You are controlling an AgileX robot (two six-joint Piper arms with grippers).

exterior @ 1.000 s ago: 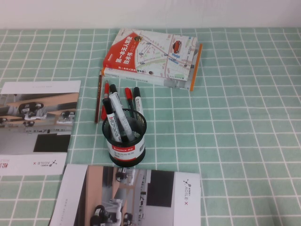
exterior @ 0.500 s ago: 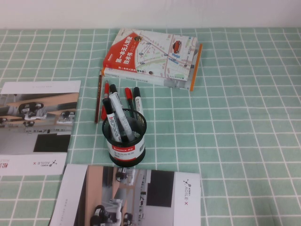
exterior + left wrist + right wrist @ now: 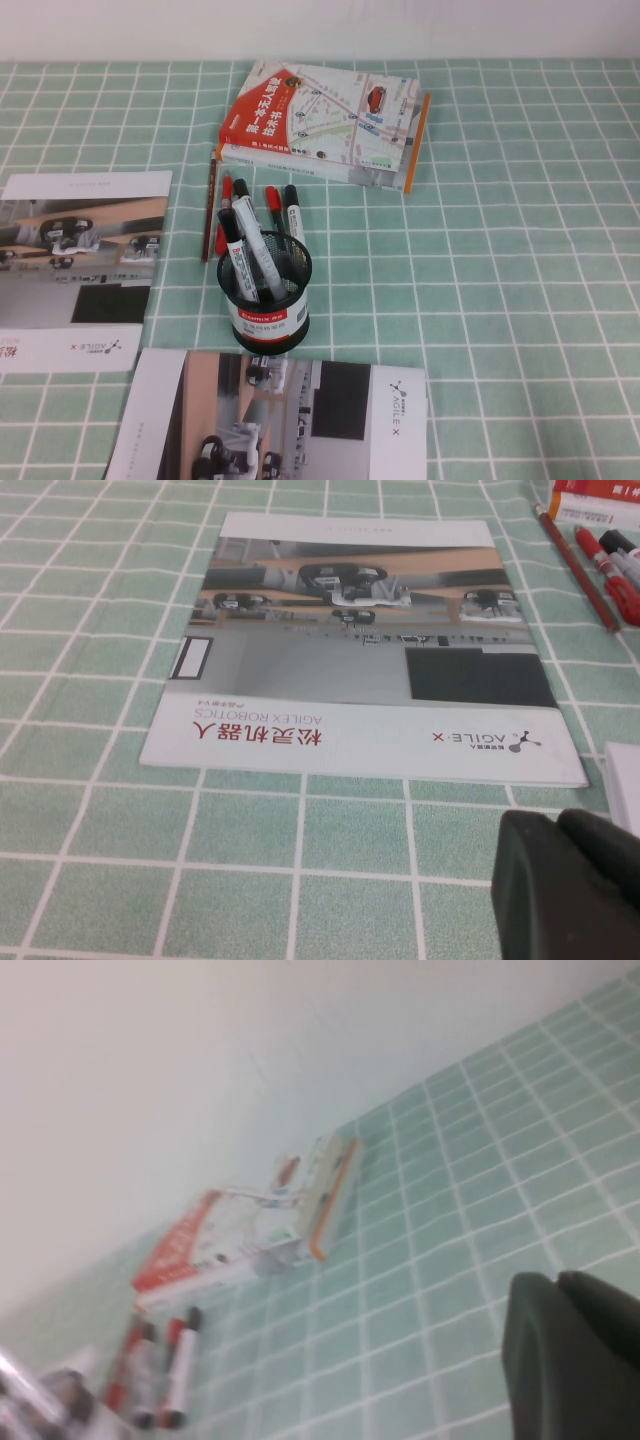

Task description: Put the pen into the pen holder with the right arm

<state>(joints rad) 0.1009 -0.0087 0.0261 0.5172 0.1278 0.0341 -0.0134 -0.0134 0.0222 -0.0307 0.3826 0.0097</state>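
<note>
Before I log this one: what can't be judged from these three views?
- Left gripper: cut off by the left wrist view's edge, absent from the high view.
- Right gripper: cut off in its blurred wrist view.
- Pen holder: mesh hides the marker ends inside.
- Book: small print unreadable.

table (image 3: 520, 250): green-checked cloth | on it: books (image 3: 325, 120), pen holder (image 3: 268, 300), brochures (image 3: 80, 265), loose markers (image 3: 275, 205), pencil (image 3: 209, 205)

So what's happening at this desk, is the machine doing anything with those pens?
Nothing is being handled right now. The black mesh pen holder stands on the green checked cloth with black-capped pens already leaning inside it. More markers and a pencil lie behind it, near a stack of books. The left gripper is in front of the brochures; the right gripper is off to the side, holding nothing.
</note>
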